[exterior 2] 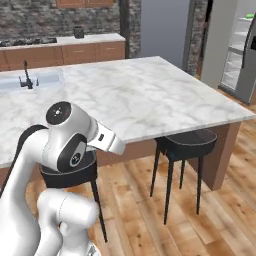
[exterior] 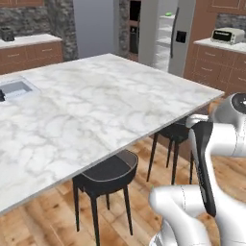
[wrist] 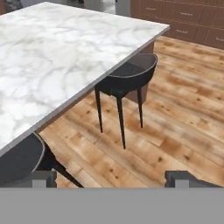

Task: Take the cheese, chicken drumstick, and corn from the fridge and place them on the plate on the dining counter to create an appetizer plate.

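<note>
The fridge stands open beyond the far end of the counter, a green item, probably the corn, on an upper shelf. The gripper is well apart from it, fingers spread wide and empty, above the wooden floor beside a stool. A sink is set in the counter.

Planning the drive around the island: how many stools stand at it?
2: one stool under the counter's long edge, another nearer its fridge-side corner. More may be hidden behind the island.
</note>
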### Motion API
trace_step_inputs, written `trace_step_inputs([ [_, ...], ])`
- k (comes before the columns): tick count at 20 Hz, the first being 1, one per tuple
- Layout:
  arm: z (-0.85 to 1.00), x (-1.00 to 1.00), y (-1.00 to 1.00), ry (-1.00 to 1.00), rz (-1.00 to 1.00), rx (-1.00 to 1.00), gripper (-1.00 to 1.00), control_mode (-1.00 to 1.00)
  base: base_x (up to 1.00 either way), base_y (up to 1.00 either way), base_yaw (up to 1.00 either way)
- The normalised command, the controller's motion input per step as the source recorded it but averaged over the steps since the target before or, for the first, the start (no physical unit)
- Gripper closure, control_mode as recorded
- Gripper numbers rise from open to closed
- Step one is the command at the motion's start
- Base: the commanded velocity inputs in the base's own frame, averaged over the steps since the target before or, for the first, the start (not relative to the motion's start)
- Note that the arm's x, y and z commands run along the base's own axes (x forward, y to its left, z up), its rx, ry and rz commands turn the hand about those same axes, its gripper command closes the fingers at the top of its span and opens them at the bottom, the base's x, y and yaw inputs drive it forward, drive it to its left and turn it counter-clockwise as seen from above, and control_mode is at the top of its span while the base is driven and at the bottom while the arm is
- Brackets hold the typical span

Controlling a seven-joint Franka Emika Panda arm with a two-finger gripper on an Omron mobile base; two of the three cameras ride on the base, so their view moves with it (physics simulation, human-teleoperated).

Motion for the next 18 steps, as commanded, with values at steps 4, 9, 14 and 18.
trace_step_inputs([
  [4,0.0,0.0,0.0,0.0,0.0,0.0,-1.0,1.0,0.54,-1.0,-0.16],
  [9,0.0,0.0,0.0,0.0,0.0,0.0,-1.0,1.0,0.75,-1.0,-0.03],
  [14,0.0,0.0,0.0,0.0,0.0,0.0,-1.0,1.0,0.62,-1.0,-0.02],
  [18,0.0,0.0,0.0,0.0,0.0,0.0,-1.0,1.0,0.24,-1.0,-0.15],
])
